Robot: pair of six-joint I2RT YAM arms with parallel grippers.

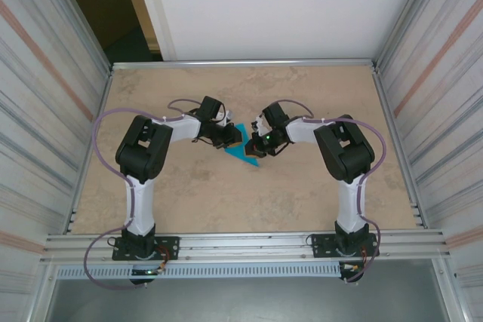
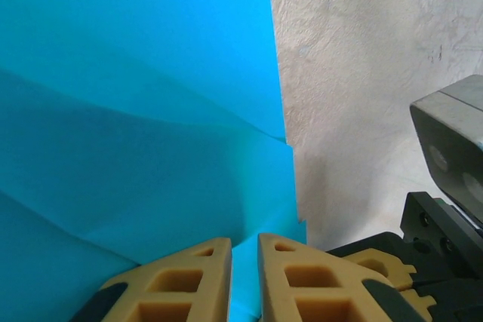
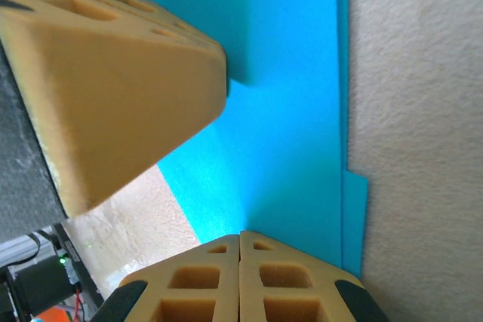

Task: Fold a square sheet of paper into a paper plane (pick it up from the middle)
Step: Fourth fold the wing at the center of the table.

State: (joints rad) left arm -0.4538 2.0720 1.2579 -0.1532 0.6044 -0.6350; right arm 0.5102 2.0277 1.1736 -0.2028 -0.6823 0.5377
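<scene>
While the square sheet of paper (image 2: 151, 111) lies creased, the right gripper (image 3: 240, 234) is together; left gripper (image 2: 244, 239) slightly apart.

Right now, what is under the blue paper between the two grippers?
The beige table shows around the paper, so the paper rests on it. The patch directly beneath cannot be seen: the folded layers cover it, and anything thin there would be hidden.

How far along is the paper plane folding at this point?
Done: the thin turquoise-blue square sheet of paper lies on the beige table with overlapping folded layers. In hand: the left gripper and the shut right gripper meet on it. Left: its stepped edges suggest a finished dart is some folds away.
</scene>
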